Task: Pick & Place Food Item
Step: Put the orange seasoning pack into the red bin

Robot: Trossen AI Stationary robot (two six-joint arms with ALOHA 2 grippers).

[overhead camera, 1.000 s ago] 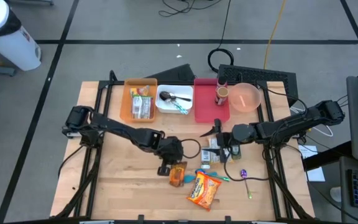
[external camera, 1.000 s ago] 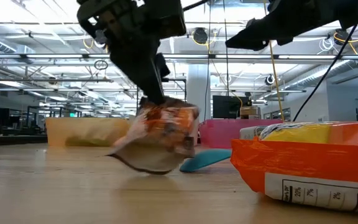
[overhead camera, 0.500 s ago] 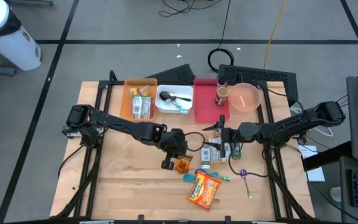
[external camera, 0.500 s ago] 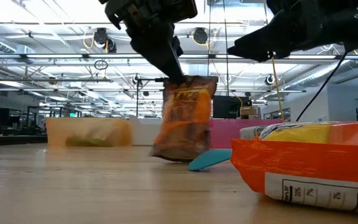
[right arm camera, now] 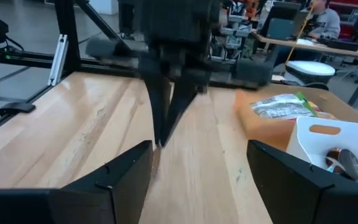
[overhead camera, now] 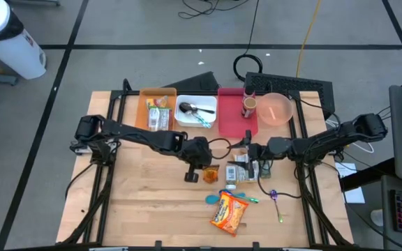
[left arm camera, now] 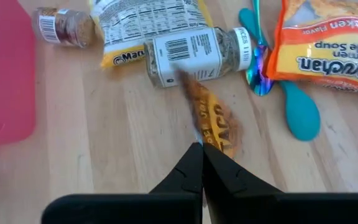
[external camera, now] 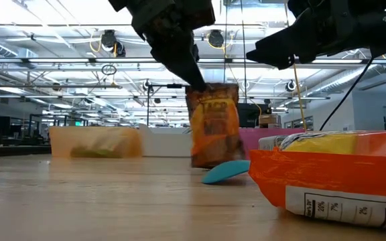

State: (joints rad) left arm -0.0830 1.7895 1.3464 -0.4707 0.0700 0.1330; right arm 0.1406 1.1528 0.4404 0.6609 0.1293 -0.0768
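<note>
Low view shows the left pincer [external camera: 194,79] clamped on a taco seasoning packet [external camera: 213,125], now lifted clear of the desk [external camera: 79,201], ready for carrying.

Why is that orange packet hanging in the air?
The left gripper has pinched the taco packet by its top edge, so it dangles above the table. Below, jars lie tipped on their sides.

The tabletop [overhead camera: 138,209] carried four containers: one orange bin [overhead camera: 155,111], one white bin [overhead camera: 195,111], one red tray [overhead camera: 234,118] and one pink bowl [overhead camera: 276,109]. There were two soup packets [left arm camera: 328,43] [left arm camera: 148,25], one taco packet [external camera: 214,124], two spice jars [left arm camera: 194,55] [left arm camera: 64,26], one teal spoon [left arm camera: 300,109].
</note>
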